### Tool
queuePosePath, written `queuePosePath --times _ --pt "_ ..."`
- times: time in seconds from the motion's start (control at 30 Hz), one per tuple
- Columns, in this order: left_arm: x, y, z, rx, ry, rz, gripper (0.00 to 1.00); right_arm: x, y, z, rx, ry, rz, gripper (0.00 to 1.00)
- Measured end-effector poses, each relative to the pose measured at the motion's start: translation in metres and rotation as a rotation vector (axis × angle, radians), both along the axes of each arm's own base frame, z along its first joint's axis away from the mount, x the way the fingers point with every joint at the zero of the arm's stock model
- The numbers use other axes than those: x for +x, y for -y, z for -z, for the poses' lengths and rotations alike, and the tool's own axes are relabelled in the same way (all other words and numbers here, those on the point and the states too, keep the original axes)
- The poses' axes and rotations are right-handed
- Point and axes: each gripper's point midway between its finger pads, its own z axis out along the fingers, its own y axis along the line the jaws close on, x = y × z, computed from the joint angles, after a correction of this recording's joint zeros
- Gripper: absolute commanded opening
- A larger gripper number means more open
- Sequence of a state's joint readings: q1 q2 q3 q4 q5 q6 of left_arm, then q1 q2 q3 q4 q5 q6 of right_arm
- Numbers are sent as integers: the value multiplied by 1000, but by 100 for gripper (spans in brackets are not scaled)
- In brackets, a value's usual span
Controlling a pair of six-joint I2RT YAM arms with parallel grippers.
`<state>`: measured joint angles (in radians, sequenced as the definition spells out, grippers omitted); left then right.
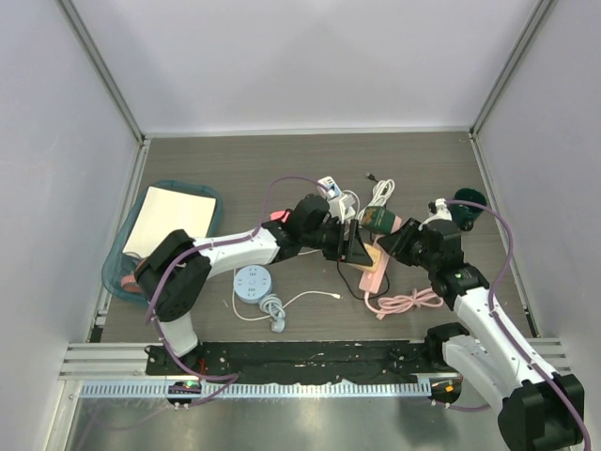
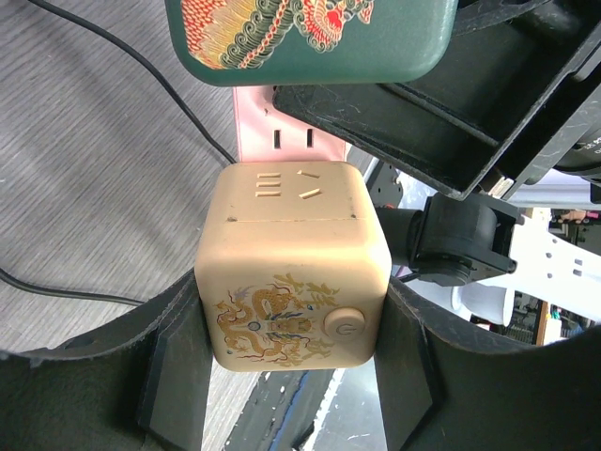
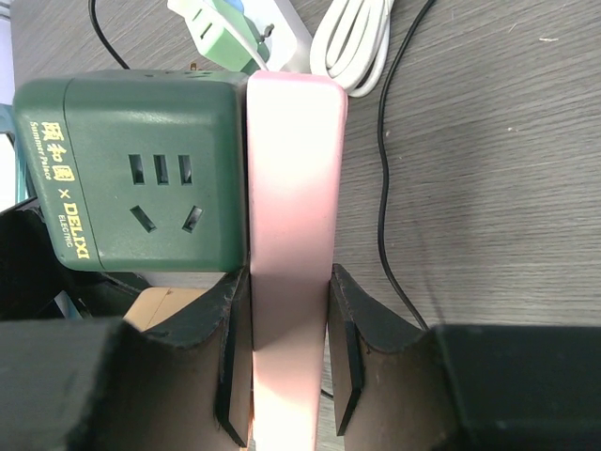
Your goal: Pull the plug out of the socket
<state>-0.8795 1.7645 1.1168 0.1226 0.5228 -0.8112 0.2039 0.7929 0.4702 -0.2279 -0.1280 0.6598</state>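
Left gripper (image 2: 291, 329) is clenched on the beige cube plug (image 2: 293, 282), one finger on each side face. The cube sits plugged into the pink power strip (image 3: 291, 188), with its button face toward the left wrist cam.

Right gripper (image 3: 286, 319) is clamped across the strip's thickness and holds the strip itself.

The green cube adapter (image 3: 141, 174) is on the same strip face, just beside the beige cube. There's a gap between their edges, so they don't touch.

The right gripper's black body is close on the strip's far side in the left wrist view, so it's tight there.

Beyond the strip's end are a white coiled cable (image 3: 352, 38) and a green-white plug (image 3: 221, 33). A thin black cable (image 3: 385, 188) runs alongside the strip on bare table.

From the top, the pink cord (image 1: 404, 303) loops on the near side of the strip. The round blue hub (image 1: 253, 283) and teal tray (image 1: 117, 268) sit well off to the strip's left. There's open tabletop behind the strip toward the back wall.
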Motion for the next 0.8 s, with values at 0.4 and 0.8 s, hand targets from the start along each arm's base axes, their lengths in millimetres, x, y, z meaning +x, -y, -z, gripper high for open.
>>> queuePosePath --times 0.4,0.8 --pt "10 -16 -8 10 17 -25 0 10 -12 -3 39 11 -24 1" --pt "11 -21 -11 16 28 -29 0 12 -18 -8 35 27 -35 1"
